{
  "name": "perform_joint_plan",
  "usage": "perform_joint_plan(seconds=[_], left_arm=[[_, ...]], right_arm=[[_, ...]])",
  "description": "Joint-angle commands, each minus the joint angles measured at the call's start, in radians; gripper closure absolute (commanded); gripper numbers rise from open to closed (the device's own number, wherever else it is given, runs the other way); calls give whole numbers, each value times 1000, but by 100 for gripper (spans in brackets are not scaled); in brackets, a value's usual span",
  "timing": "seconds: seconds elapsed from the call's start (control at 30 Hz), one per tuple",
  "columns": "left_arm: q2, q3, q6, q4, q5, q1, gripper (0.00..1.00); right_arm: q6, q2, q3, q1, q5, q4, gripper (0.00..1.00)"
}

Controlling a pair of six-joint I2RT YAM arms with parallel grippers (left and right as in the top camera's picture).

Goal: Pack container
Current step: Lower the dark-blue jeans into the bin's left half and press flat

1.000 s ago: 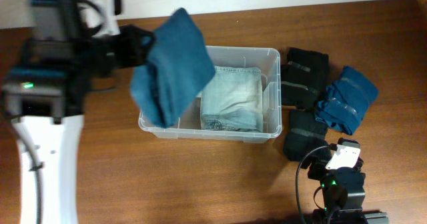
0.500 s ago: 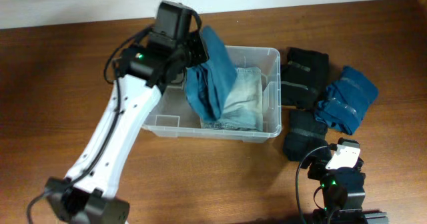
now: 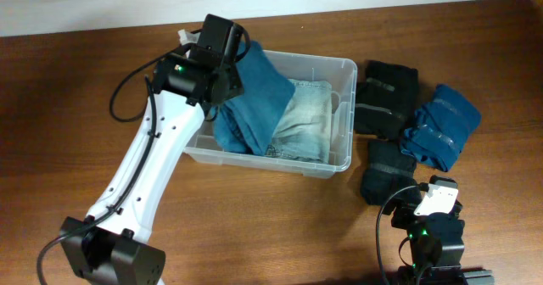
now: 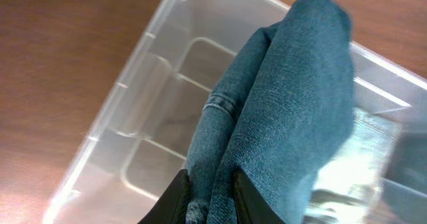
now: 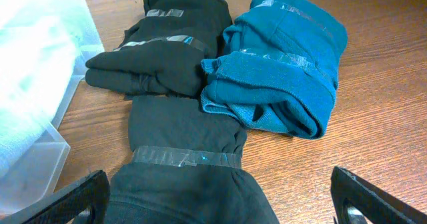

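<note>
The clear plastic container sits at the table's middle and also shows in the left wrist view. A folded light denim piece lies in its right half. My left gripper is shut on folded dark blue jeans, held over the container's left half; in the left wrist view the gripper pinches the jeans between both fingers. My right gripper is open and empty, low over a taped black bundle right of the container.
Right of the container lie two taped black bundles and a taped teal bundle. The right wrist view shows the teal bundle and the far black bundle.
My left arm has moved down with the blue jeans, over the container's left half. The container has shifted slightly. The right arm has not moved.
</note>
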Motion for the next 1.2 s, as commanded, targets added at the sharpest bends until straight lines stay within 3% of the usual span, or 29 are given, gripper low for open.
perform_joint_plan(seconds=[0.0, 0.1, 0.17, 0.27, 0.4, 0.53, 0.6, 0.67, 0.77, 1.17], left_arm=[[4, -3, 16, -40, -132, 22, 99], [4, -3, 16, -81, -166, 22, 96], [4, -3, 17, -92, -180, 23, 67], [3, -3, 73, -105, -204, 25, 61], [-16, -1, 104, -144, -273, 39, 59], [-64, -1, 110, -88, -193, 56, 62], [-77, -1, 193, -11, -98, 53, 68], [-76, -1, 348, 86, 37, 48, 72], [-52, -3, 463, 163, 102, 48, 72], [309, -3, 406, 82, 113, 86, 73]], right_arm=[[-7, -8, -8, -7, 2, 0, 2], [-7, -8, -8, -7, 2, 0, 2], [-7, -8, -8, -7, 2, 0, 2], [-7, -8, -8, -7, 2, 0, 2], [-7, -8, -8, -7, 2, 0, 2], [-7, -8, -8, -7, 2, 0, 2], [-7, -8, -8, -7, 2, 0, 2], [-7, -8, -8, -7, 2, 0, 2], [-7, -8, -8, -7, 2, 0, 2], [-7, -8, -8, -7, 2, 0, 2]])
